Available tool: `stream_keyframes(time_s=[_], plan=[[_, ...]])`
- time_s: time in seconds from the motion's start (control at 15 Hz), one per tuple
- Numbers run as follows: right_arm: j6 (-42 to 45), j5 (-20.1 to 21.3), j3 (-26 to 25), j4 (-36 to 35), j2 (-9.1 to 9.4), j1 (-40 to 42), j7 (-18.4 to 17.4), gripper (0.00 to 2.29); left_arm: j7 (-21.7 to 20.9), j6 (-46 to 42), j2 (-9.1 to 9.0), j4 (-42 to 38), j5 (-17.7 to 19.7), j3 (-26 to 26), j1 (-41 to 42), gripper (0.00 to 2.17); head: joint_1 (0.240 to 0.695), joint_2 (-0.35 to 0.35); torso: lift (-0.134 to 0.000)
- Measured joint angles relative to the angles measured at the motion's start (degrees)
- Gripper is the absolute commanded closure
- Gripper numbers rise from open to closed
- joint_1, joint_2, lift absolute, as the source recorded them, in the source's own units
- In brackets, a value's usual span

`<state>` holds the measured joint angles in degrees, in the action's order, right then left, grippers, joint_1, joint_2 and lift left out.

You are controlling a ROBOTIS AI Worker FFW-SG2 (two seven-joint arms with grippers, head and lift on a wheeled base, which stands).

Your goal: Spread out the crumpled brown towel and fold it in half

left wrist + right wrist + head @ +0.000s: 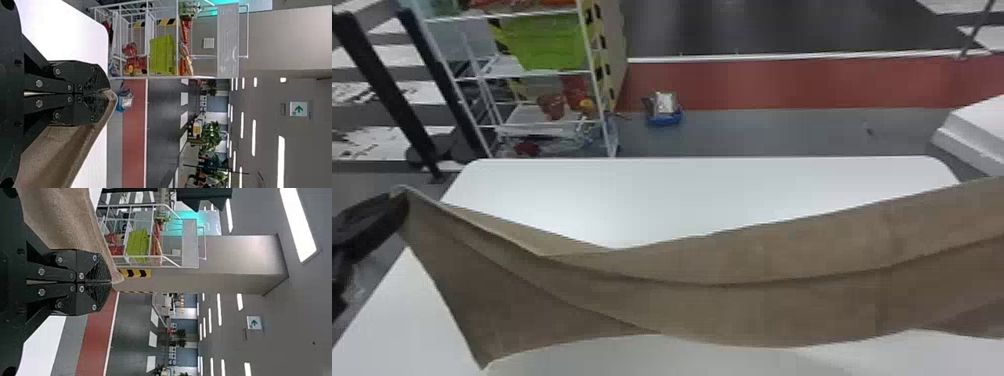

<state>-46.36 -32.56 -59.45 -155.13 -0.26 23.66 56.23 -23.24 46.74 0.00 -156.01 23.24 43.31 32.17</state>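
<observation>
Brown towel (757,310) stretched over white table (682,200), top edge sagging mid-span; left gripper (402,200) clamped on left corner, right gripper (111,282) pinching right end.

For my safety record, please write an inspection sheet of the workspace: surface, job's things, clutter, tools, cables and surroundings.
Surface: white table, partly hidden by the brown towel.
Job's things: towel held up at two ends, sagging between them, with long creases.
Clutter: blue basket with items, on the floor beyond the table.
Grippers: left tool and right tool, both shut on the towel.
Cables: nothing seen.
Surroundings: white rack holding a green bin.
</observation>
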Motion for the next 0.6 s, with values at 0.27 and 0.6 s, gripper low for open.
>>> stream_keyframes(time_s=[0.27,0.6], plan=[[-1.3,-6.5,-7.9,0.1,0.0,0.0,3.2,1.64,-4.1,1.5,0.0,0.4,6.2,5.2,0.0,1.45,0.695,0.059,-0.124],[-4.8,-9.8,-13.3,0.1,0.0,0.0,5.7,1.64,-9.3,5.3,0.0,0.4,6.8,8.4,0.0,1.45,0.695,0.043,-0.124]])
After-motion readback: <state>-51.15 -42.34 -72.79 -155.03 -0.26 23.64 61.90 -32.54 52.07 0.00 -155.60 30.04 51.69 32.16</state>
